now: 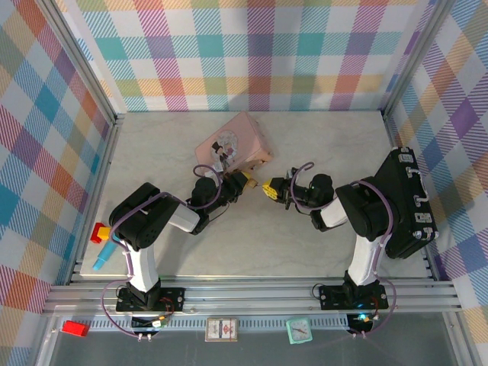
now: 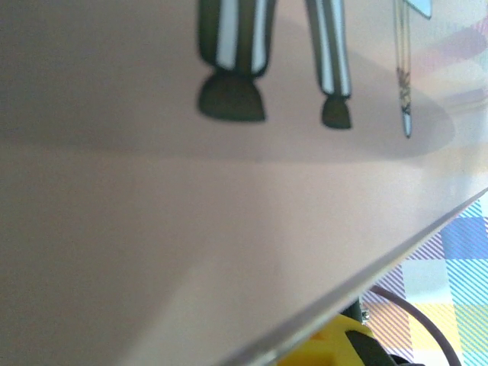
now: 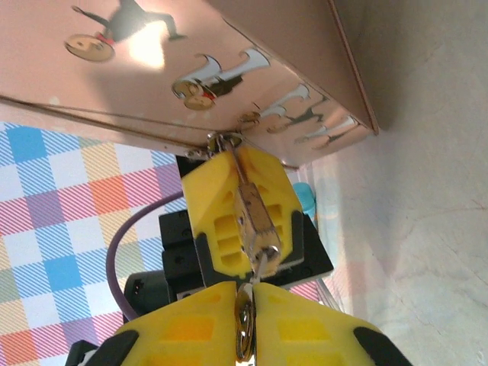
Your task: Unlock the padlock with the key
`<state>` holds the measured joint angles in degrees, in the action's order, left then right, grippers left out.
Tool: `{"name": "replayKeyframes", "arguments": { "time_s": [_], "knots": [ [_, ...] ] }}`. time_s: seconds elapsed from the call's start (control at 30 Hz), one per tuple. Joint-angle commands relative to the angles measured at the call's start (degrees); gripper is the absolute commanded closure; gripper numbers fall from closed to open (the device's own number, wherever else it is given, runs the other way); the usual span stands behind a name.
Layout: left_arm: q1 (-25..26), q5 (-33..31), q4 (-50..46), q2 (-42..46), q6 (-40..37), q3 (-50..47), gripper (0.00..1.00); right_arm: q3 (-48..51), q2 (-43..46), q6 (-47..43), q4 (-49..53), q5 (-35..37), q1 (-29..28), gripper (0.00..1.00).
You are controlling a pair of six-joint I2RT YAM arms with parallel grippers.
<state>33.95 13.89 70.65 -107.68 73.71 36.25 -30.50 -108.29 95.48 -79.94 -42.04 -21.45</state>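
Holding key and padlock, tip to tip

Your right gripper (image 3: 244, 301) is slightly open around the key (image 3: 243, 334). The key's head sits between the yellow fingers, and its blade meets the bottom of the padlock (image 3: 253, 213); you cannot tell how deep it goes. Your left gripper (image 1: 243, 181) clamps the padlock's shackle from both sides, facing the right one. The thin shackle (image 3: 223, 142) at the padlock's far end touches the front edge of the pink tin (image 3: 145, 76), which lies on the pale table (image 3: 435, 229) just behind both grippers.
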Motion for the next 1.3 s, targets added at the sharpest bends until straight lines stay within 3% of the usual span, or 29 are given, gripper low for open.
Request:
{"name": "replayKeyframes", "arguments": {
  "time_s": [0.0,0.2,0.5,0.83,1.27],
  "knots": [
    [3.0,5.9,5.8,1.5,2.1,1.5,1.00,-1.6,-1.5,-0.9,-0.7,2.0,-0.7,0.86],
    [3.0,5.3,5.8,1.5,2.1,1.3,1.00,-1.1,-0.9,-1.5,-0.1,1.4,-1.2,0.94],
    [3.0,4.0,5.9,1.4,2.2,0.7,1.00,3.3,5.4,-8.9,9.8,2.8,-1.8,1.00],
    [2.7,-1.2,4.5,2.3,2.3,-2.2,1.00,9.5,5.7,-5.9,-0.6,11.8,-2.6,1.00],
    [2.5,-9.3,0.5,6.5,3.4,-3.9,1.00,10.3,10.8,-2.5,-0.7,19.1,-4.5,1.00]
  ]
}}
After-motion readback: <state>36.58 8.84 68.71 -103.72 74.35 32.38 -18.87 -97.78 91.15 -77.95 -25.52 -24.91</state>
